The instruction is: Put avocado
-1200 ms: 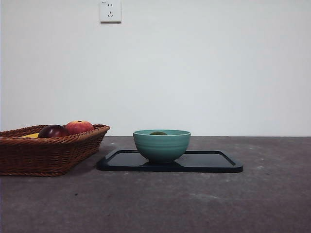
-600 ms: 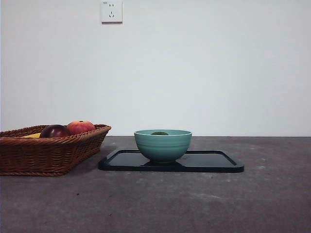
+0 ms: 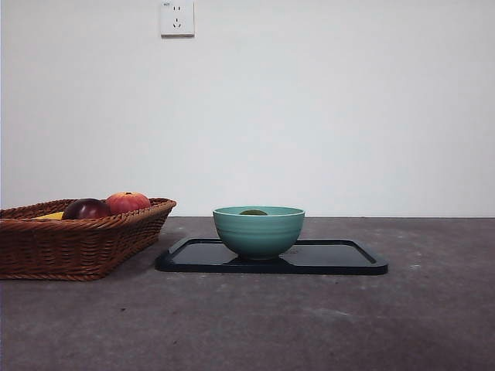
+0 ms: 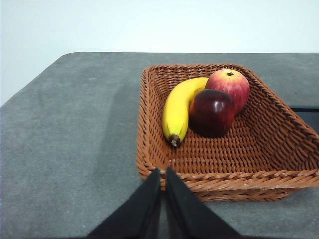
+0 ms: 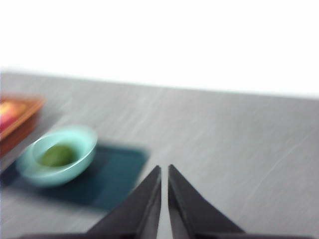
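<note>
Both of my grippers are empty with jaws pressed together, the left gripper (image 4: 160,172) hanging just before the basket (image 3: 116,232) with its banana (image 4: 178,107), maroon fruit (image 4: 212,112) and red fruit (image 4: 229,84), the right gripper (image 5: 164,169) well back from the bowl (image 3: 258,232) on the black tray (image 3: 340,259); I judge the placing done, so the best course is to keep both arms clear and not knock the bowl. Small, dull dark green and rounded, the avocado (image 5: 57,155) lies at the bottom of the bowl, only its top (image 3: 253,212) peeping over the rim in the front view.
</note>
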Available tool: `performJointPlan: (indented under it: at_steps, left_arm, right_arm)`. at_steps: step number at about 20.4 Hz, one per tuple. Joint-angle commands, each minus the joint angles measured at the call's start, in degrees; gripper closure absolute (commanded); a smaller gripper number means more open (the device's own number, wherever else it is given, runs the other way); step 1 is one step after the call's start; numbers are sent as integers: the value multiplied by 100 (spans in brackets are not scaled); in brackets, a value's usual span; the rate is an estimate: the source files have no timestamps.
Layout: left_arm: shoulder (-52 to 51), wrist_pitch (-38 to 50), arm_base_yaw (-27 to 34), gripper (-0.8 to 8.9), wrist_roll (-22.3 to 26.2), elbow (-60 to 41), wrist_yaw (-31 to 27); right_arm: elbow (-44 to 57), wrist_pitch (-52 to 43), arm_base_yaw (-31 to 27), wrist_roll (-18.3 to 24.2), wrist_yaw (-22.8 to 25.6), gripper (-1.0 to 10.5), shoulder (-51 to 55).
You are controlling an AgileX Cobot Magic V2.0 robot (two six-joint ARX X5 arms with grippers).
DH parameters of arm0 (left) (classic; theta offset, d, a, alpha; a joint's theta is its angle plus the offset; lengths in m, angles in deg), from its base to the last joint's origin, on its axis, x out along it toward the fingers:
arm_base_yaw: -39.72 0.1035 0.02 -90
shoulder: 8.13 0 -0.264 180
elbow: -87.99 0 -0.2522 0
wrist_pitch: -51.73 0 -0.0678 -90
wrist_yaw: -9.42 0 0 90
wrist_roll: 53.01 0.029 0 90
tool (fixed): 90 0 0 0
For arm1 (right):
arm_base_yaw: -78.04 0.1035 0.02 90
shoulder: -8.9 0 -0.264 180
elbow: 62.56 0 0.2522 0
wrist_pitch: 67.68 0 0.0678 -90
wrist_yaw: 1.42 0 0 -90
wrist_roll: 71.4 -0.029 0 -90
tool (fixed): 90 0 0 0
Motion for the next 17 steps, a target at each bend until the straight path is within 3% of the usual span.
performJointPlan:
  at_steps: [1, 5, 8, 11, 17]
  left_arm:
    - [-7, -33, -7, 795, 52, -125, 13]
    - [-7, -33, -7, 795, 52, -125, 13]
    - [-7, -33, -7, 795, 52, -125, 13]
    - [-7, -33, -7, 795, 52, -125, 13]
    - [-7, -33, -4, 795, 52, -125, 13]
  right_arm:
    - [975, -1095, -627, 297, -107, 927, 374]
    - [2127, -2031, -1119, 337, -164, 927, 651]
    - [2559, -2293, -1250, 339, -492, 927, 778]
    - [2787, -2306, -1394, 343, -699, 927, 905]
    - [2837, -1808, -1626, 608, -654, 927, 1001]
